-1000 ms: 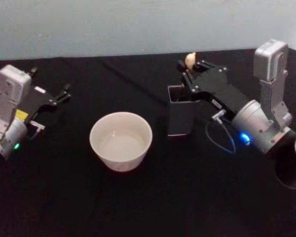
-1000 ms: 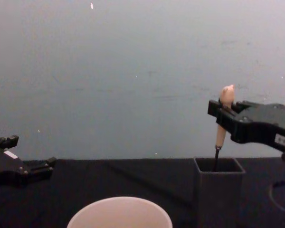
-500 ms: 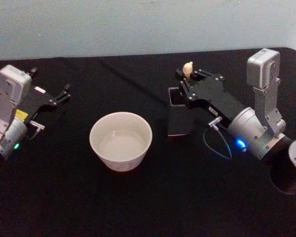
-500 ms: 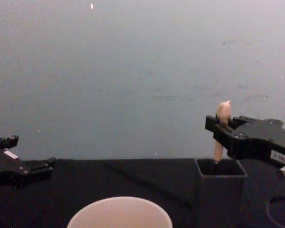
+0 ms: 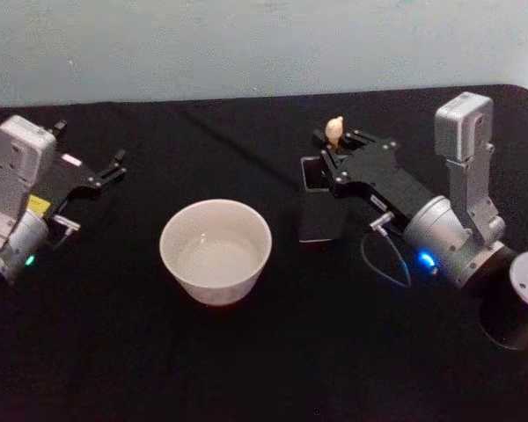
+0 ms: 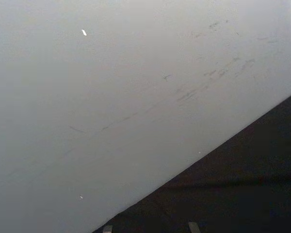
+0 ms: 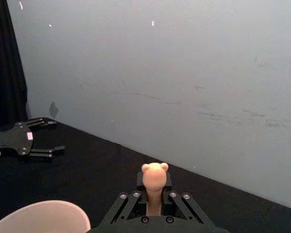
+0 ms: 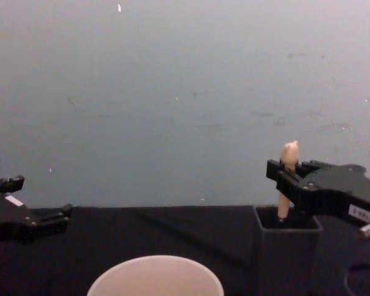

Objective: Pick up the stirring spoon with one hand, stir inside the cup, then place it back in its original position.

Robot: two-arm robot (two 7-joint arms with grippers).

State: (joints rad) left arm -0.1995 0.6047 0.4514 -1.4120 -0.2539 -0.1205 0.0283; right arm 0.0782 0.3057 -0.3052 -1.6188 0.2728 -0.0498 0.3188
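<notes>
My right gripper [image 5: 335, 151] is shut on the pale beige handle of the stirring spoon [image 5: 335, 131], just above the dark grey square holder [image 5: 318, 209]. The spoon [image 8: 288, 155] stands upright, its lower part down inside the holder [image 8: 287, 253] and its bowl hidden. From the right wrist, the knob tip [image 7: 154, 176] rises between the fingers [image 7: 131, 200]. The round cream cup [image 5: 216, 250] sits to the holder's left, apart from it. At the table's far left my left gripper [image 5: 108, 169] rests parked and open.
A dark round joint of the right arm, with a pale cap, shows at the right edge. A thin cable [image 5: 383, 255] loops under the right wrist. A grey wall [image 8: 172, 92] backs the black table [image 5: 246, 352].
My right gripper has come down and slightly toward me with the spoon, lowering it deeper into the holder. The left arm and the cup have not moved.
</notes>
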